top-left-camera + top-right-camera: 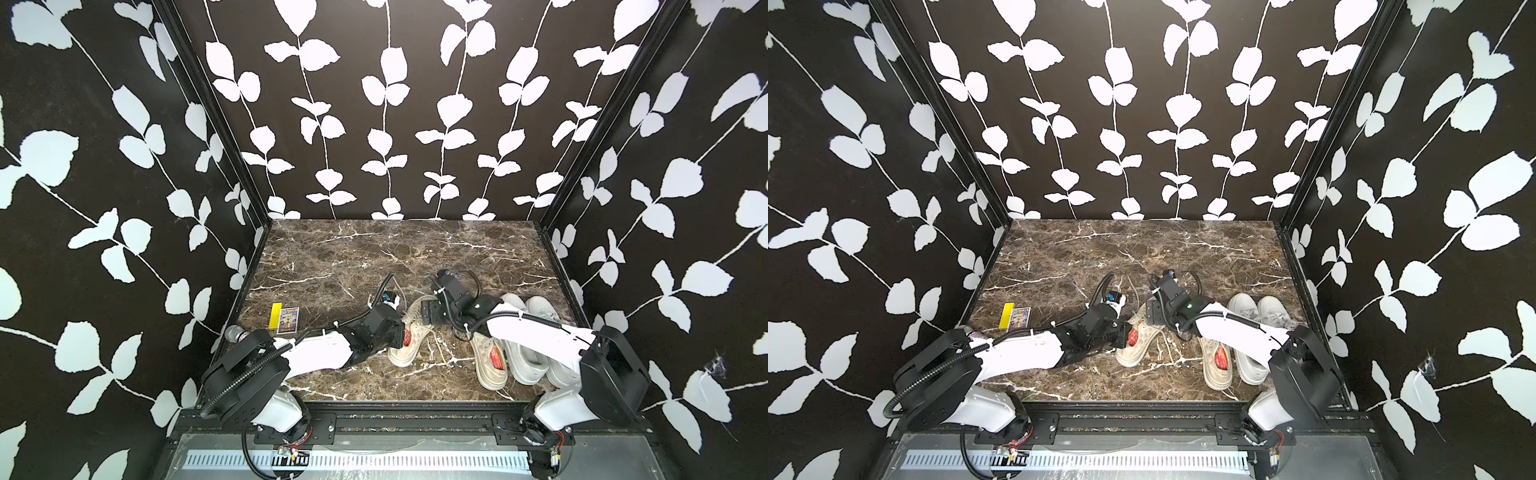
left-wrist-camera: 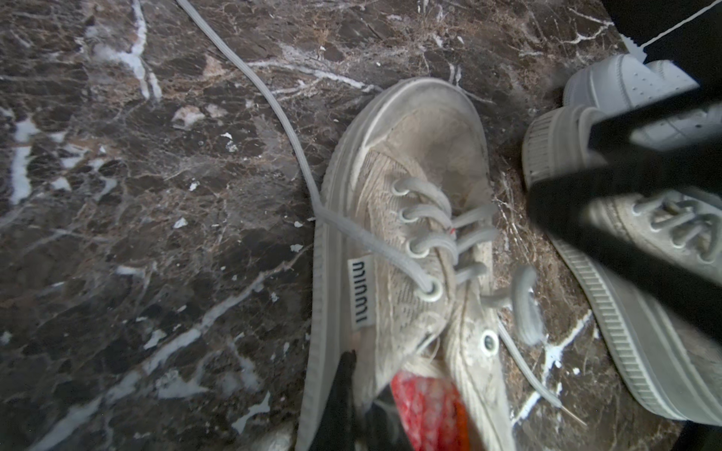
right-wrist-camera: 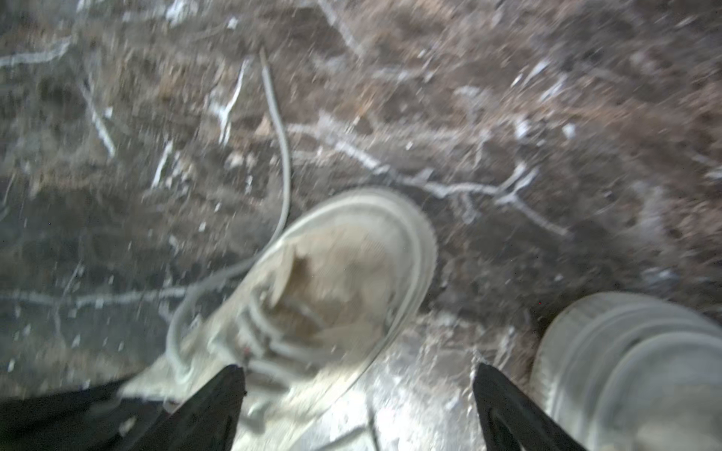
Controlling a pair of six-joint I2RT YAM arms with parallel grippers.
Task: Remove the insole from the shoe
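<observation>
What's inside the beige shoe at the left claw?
A red patterned insole shows in the heel opening of the beige shoe, the shut left claw at its edge. Its front lies hidden under the laced upper.

Worn canvas shoe, glossy marble tabletop

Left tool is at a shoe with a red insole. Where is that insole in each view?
Both top views: insole, the red patch nearer the left arm.
Left wrist: red, inside the shoe's opening.
Right wrist: not in view.
Shared landmark: that shoe's toe.
</observation>
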